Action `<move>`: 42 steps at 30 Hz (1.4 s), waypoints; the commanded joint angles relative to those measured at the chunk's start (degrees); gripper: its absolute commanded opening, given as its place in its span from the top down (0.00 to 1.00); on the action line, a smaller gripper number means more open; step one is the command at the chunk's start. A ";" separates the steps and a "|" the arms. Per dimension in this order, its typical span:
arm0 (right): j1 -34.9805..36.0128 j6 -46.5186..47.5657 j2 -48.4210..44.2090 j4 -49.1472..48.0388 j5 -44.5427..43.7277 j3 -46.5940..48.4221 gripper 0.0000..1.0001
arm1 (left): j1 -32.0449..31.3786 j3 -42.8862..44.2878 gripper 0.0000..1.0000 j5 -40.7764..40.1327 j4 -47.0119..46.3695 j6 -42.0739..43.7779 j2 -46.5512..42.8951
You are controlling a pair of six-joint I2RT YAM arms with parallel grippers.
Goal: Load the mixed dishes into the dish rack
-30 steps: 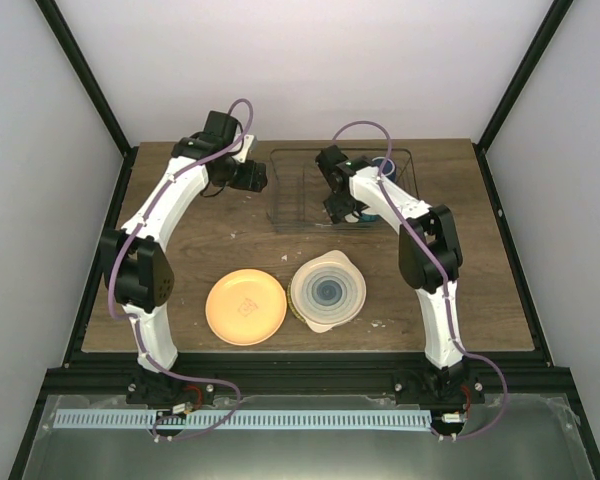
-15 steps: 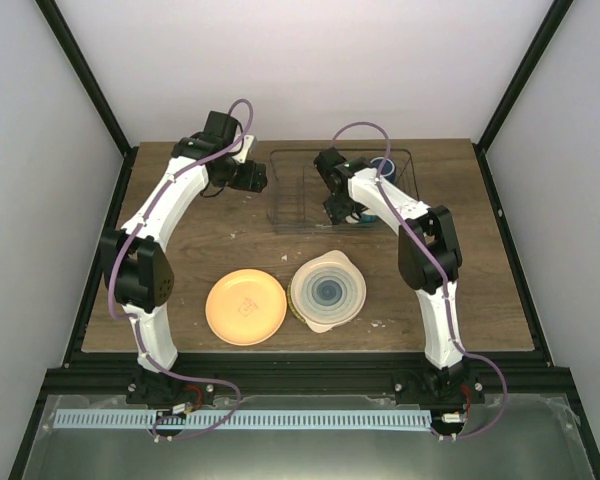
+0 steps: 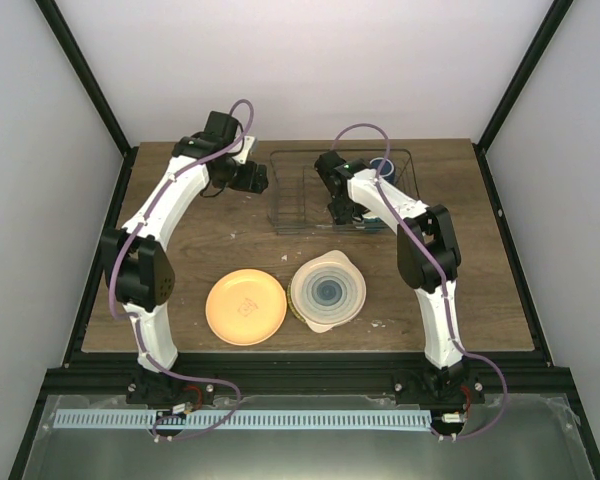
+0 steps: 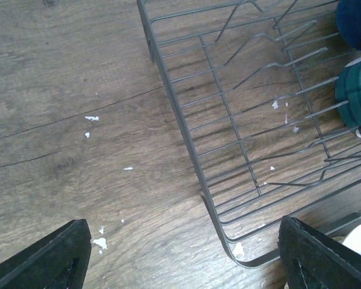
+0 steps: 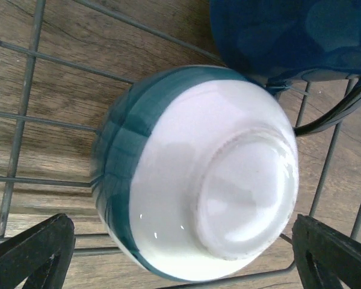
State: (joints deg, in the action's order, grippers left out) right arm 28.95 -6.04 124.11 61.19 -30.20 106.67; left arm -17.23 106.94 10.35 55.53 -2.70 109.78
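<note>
Wide apart and empty, the right pincer (image 5: 180, 253) hovers over the upturned bowl (image 5: 198, 174) in the dish rack (image 4: 178, 120); the left pincer (image 4: 182, 253) likewise gapes empty.

Overhead view high behind, facing down; wrist views close, sharing dish rack (image 3: 298, 196)

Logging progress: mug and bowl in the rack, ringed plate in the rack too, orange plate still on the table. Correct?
Not quite. The ringed plate is not in the rack; the top external view shows it on the table, next to the orange plate. The rest holds: bowl and mug are in the rack.
</note>
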 commanded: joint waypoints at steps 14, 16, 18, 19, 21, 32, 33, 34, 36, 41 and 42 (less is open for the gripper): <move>0.78 0.01 -6.81 1.80 3.30 7.09 0.00 | 0.15 1.75 0.12 2.43 3.08 1.60 0.89; 0.03 -0.91 -9.56 0.90 7.13 8.27 0.00 | -0.62 -0.34 0.12 2.01 3.50 1.80 -0.34; -1.70 -2.85 -12.49 -0.54 14.52 8.06 0.00 | -1.82 -4.30 0.12 1.11 3.74 2.15 -2.06; -2.85 -3.93 -13.98 -1.36 17.76 7.01 0.00 | -2.43 -6.14 0.12 0.81 3.93 2.15 -2.92; -5.17 -5.66 -16.21 -2.77 22.09 5.13 0.00 | -4.02 -9.63 0.12 0.83 3.85 1.87 -5.03; -13.05 -7.44 -17.72 -4.83 30.53 2.15 0.00 | -7.17 -21.74 0.12 -4.35 8.80 -2.74 -12.51; -13.18 -7.48 -17.65 -4.73 30.54 2.12 0.00 | -7.08 -22.85 0.12 -4.72 9.46 -3.09 -13.15; -13.24 -7.45 -17.60 -4.84 30.66 2.01 0.00 | -7.11 -23.76 0.12 -4.88 10.03 -3.41 -13.87; -13.30 -7.45 -17.51 -4.89 30.89 1.78 0.00 | -7.10 -25.81 0.12 -4.99 11.05 -4.11 -15.22; -13.26 -7.33 -17.72 -5.36 31.33 1.11 0.00 | -7.11 -30.27 0.12 -5.36 14.18 -6.36 -18.04; -13.30 -7.27 -17.80 -5.45 31.34 1.06 0.00 | -7.11 -31.02 0.12 -5.59 14.51 -7.04 -18.50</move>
State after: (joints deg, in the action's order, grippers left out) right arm 15.66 -12.95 107.11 56.64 0.05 108.44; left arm -24.38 78.24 6.11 66.41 -6.79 93.82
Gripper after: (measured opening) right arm 0.998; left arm 0.877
